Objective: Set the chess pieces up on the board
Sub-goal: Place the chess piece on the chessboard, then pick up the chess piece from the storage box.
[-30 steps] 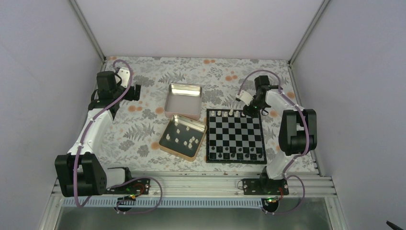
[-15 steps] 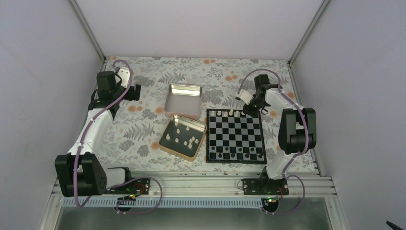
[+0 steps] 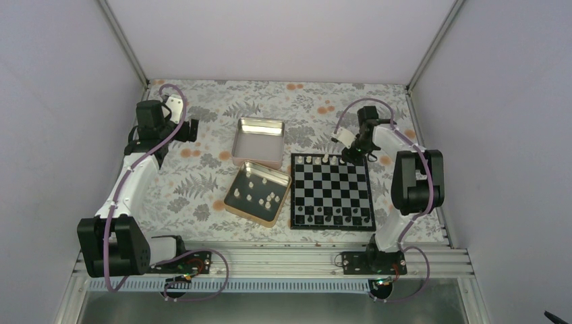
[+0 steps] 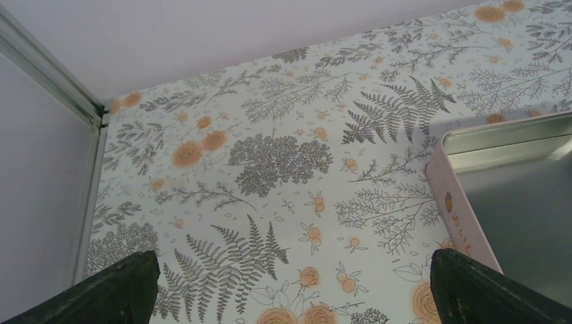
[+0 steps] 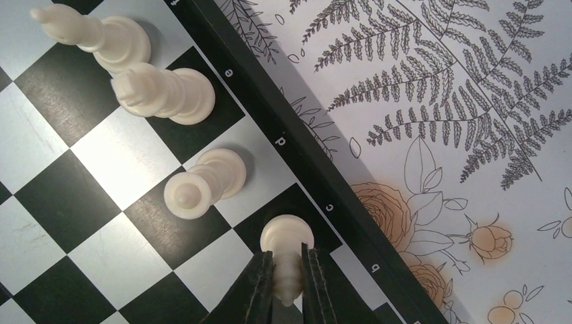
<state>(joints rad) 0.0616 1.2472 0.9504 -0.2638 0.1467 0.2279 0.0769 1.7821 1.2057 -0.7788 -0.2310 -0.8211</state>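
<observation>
The board [image 3: 334, 190] lies right of centre on the table. Cream chess pieces [image 3: 317, 159] stand along its far row, and more lie in the tin [image 3: 235, 185] to its left. My right gripper [image 3: 348, 156] is at the board's far right corner. In the right wrist view it [image 5: 288, 266] is shut on a cream chess piece [image 5: 287, 237] standing on a black square by the letter c. Three more cream pieces [image 5: 202, 185] stand beside it on the board [image 5: 115, 162]. My left gripper [image 4: 290, 290] hangs open over bare tablecloth, far from the board.
An empty tin [image 3: 259, 122] sits behind the tin of pieces; its pink rim [image 4: 459, 202] shows by my left gripper's right finger [image 4: 485, 287]. Tiny dark pieces [image 3: 330, 218] line the board's near row. Walls and metal rails close off the table's far and side edges.
My right wrist has shifted slightly at the board's far edge, still pinching the piece. The left arm has not moved.
</observation>
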